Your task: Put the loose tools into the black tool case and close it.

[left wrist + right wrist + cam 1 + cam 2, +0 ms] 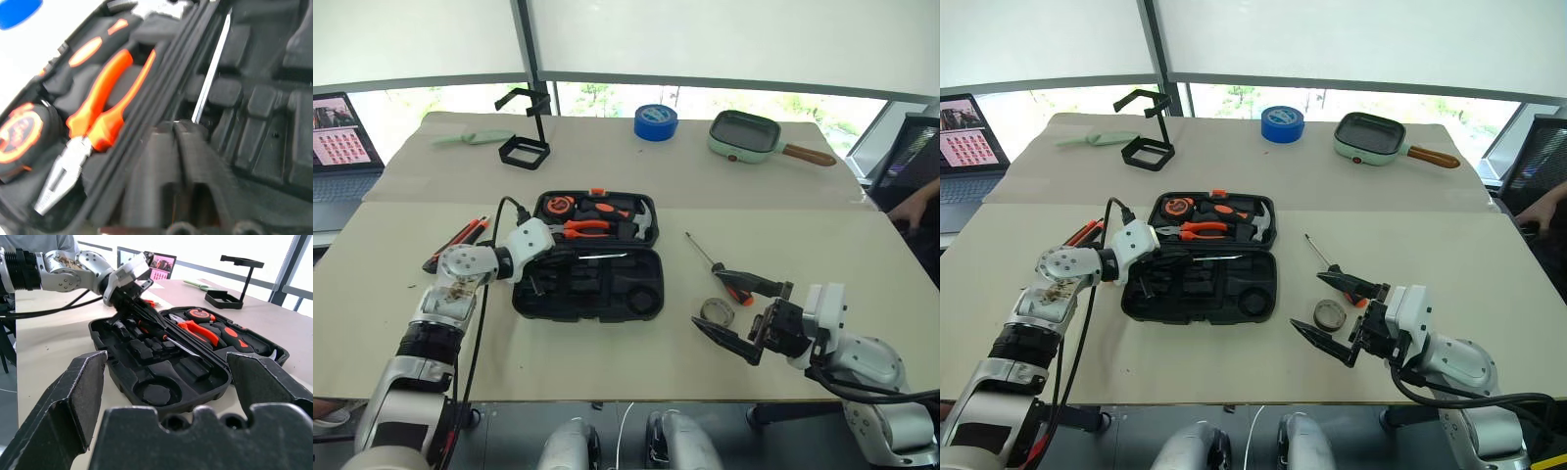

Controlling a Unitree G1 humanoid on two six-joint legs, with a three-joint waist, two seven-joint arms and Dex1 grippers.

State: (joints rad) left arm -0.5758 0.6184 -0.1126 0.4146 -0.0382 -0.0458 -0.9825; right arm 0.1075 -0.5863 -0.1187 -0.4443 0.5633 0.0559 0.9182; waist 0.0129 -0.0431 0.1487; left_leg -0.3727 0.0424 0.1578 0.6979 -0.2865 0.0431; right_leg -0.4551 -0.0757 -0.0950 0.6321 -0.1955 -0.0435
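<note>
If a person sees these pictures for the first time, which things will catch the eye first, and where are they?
The open black tool case lies in the middle of the table, with bright orange pliers in its far half. The left gripper, shut, reaches into its near half, at a screwdriver lying there. The right gripper hovers wide open beside a small tape roll.

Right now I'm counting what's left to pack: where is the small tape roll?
In the left eye view, the small tape roll lies on the table right of the open tool case, beside the right gripper.
</note>
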